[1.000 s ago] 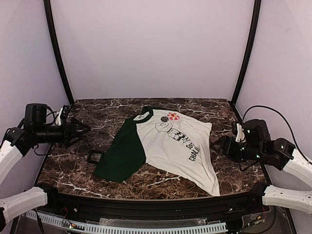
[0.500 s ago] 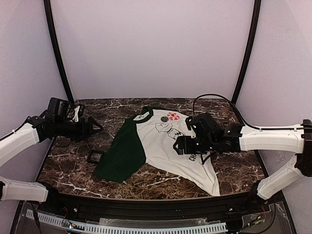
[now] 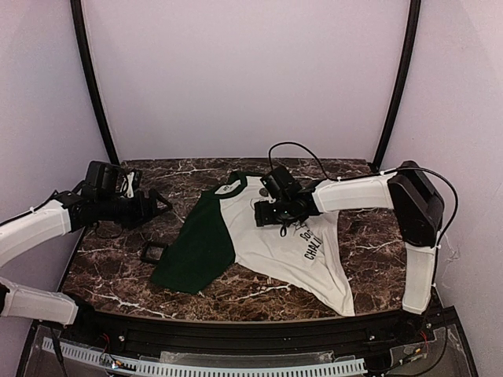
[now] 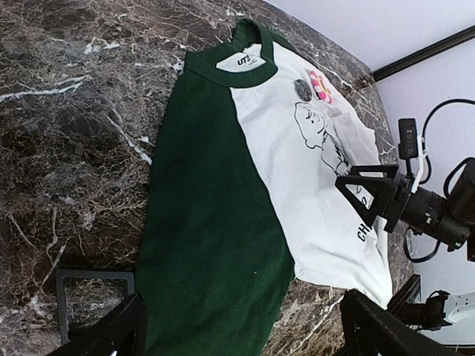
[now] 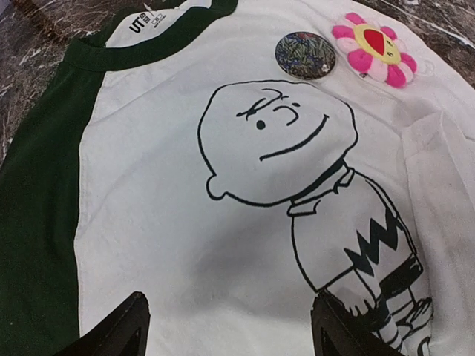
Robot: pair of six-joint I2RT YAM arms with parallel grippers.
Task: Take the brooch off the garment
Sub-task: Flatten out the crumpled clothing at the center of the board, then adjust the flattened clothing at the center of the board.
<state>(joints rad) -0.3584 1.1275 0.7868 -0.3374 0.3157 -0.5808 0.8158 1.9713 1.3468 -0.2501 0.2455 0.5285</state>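
The garment (image 3: 259,245) lies flat on the marble table, a white T-shirt (image 5: 148,222) with a cartoon print and dark green sleeve (image 4: 215,222). The brooch (image 5: 375,48), a pink-and-white flower with a yellow centre, is pinned near the collar (image 4: 320,87); my right arm hides it in the top view. My right gripper (image 5: 230,320) hovers open over the printed figure, well short of the brooch (image 3: 263,214). My left gripper (image 3: 161,206) is open above the table left of the shirt, with its fingers framing the green sleeve (image 4: 241,326).
A round grey badge (image 5: 305,55) sits right beside the brooch. A small black square frame (image 3: 152,252) lies on the table left of the sleeve hem (image 4: 93,297). Black corner posts and pale walls enclose the table.
My right arm has swung in from the right edge of the table to over the shirt's print. My left arm has moved right, closer to the green sleeve.
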